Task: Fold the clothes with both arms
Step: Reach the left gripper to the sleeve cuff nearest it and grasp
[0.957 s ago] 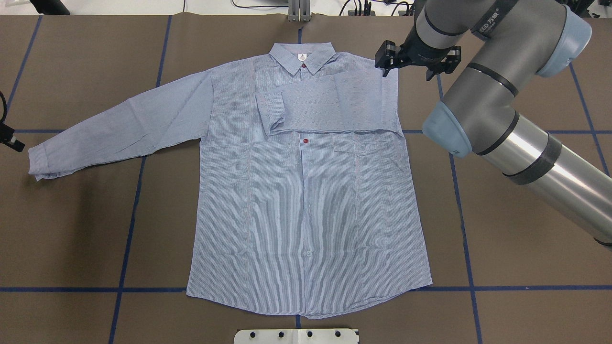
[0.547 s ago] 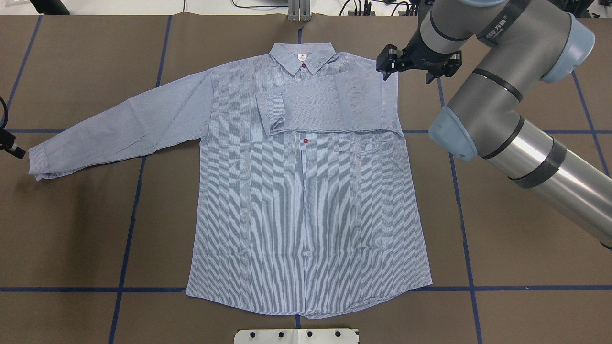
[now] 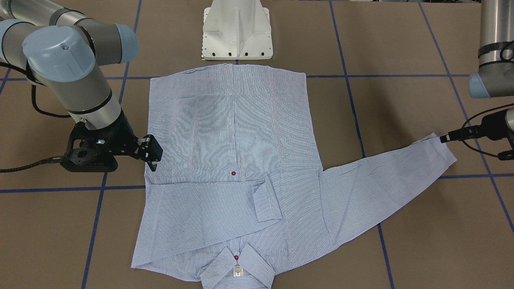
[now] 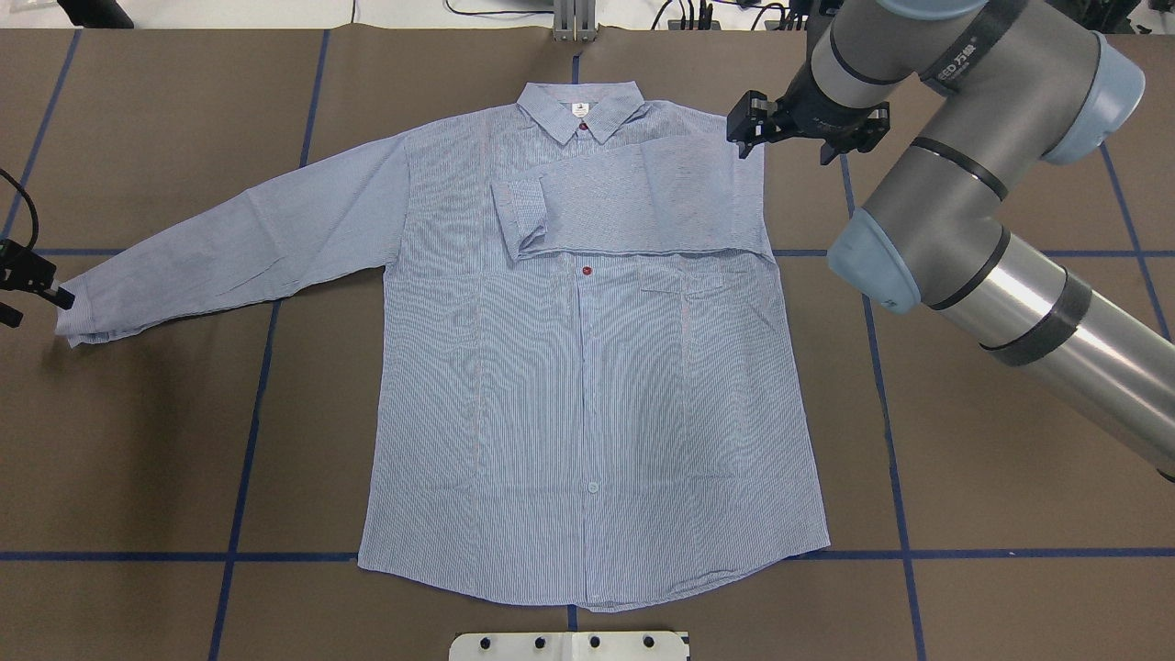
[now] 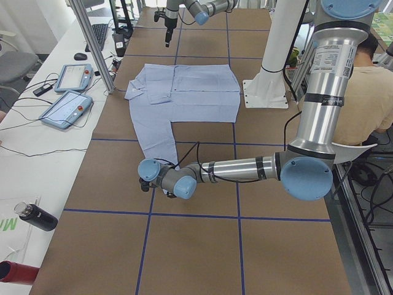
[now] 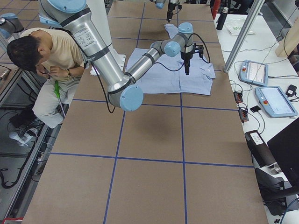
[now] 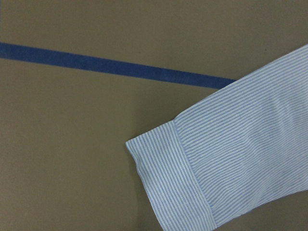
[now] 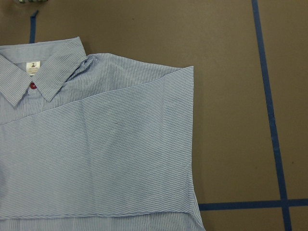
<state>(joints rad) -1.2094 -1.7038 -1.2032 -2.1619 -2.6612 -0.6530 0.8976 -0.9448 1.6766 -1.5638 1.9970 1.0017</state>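
shirt bears neck tag reading "2"; neither left gripper nor right gripper is clenched.

Brown-topped table gridded w/ blue tape, white pedestal at one edge. Alongside, a white bench w/ two pendants, keyboard, dark bottle. Operator in tan tee, head bowed, on opp. side. Even indoor light.
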